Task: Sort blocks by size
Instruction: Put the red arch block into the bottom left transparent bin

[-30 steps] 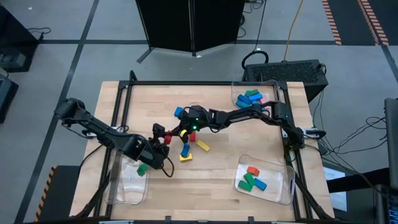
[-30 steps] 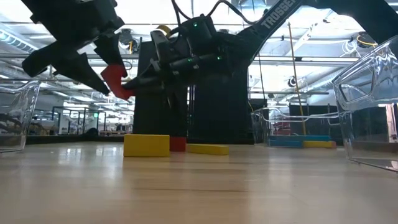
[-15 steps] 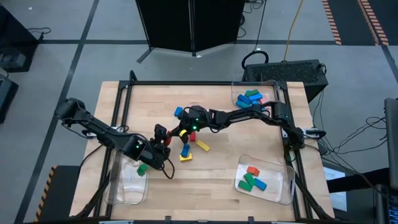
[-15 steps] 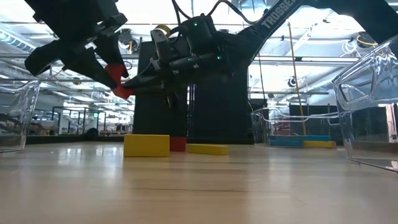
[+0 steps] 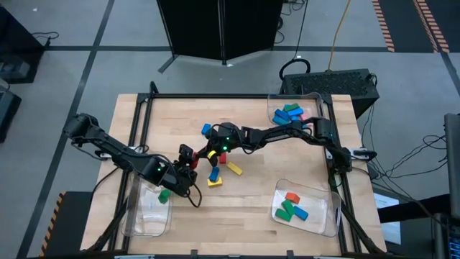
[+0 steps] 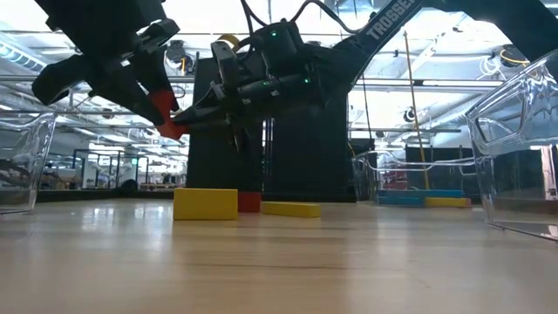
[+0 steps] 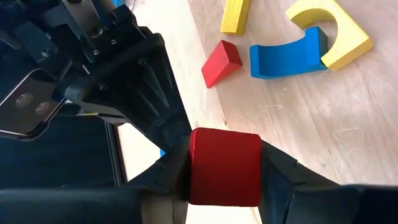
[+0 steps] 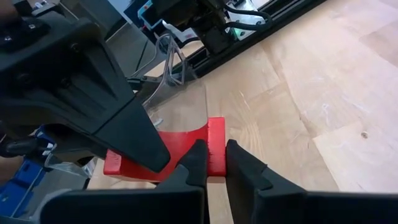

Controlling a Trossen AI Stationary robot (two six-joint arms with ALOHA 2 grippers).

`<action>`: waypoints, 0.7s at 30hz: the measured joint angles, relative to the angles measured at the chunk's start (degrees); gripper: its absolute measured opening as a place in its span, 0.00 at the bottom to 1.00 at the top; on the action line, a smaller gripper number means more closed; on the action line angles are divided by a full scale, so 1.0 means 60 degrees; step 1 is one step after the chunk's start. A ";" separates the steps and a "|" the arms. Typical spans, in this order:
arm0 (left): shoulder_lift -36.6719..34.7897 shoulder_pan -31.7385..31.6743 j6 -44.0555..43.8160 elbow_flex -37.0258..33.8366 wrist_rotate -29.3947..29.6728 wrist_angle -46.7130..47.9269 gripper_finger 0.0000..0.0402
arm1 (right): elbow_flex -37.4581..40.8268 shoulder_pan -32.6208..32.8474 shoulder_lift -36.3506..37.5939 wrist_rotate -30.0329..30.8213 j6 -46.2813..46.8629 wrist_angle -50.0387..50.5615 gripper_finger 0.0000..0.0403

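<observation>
Item: red block (image 7: 224,167), curved on one face, being held clear of the table (image 5: 259,194) in the left gripper (image 5: 185,164), clamped across its width, at 9 o'clock of the loose pile. Its long axis is being pointed toward 2 o'clock, where the right gripper (image 8: 216,163) is being presented narrow about the free end. Whether that end is actually being pinched cannot be told. The left arm is judged nearer.
</observation>
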State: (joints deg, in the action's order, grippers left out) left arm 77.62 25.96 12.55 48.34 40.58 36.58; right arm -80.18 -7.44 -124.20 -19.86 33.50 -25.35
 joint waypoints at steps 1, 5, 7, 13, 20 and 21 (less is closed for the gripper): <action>0.0000 0.0000 -0.0008 0.0000 0.0002 0.0000 0.33 | 0.0000 0.0000 0.0003 0.0003 -0.0077 0.0005 0.05; 0.0000 0.0000 -0.0212 0.0000 -0.0003 -0.0007 0.33 | -0.0009 0.0023 0.0005 0.0006 -0.0737 0.0146 0.10; 0.0000 -0.0001 -0.0716 0.0000 -0.0038 0.0063 0.33 | -0.0022 0.0050 0.0015 0.0024 -0.0958 0.0283 0.14; 0.0000 0.0000 -0.1550 0.0004 -0.0259 0.0745 0.33 | 0.0000 0.0073 0.0018 0.0076 -0.1212 0.0798 0.26; 0.0000 -0.0004 -0.1976 0.0007 -0.0403 0.1075 0.33 | 0.0000 0.0073 0.0018 0.0066 -0.1328 0.1186 0.29; -0.0008 -0.0004 -0.2020 0.0006 -0.0404 0.1077 0.33 | 0.0000 0.0073 0.0018 0.0066 -0.1357 0.1226 0.29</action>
State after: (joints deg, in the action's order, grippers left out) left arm 77.58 25.93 0.44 48.37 38.15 43.04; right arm -80.18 -7.01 -124.09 -19.46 25.36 -18.00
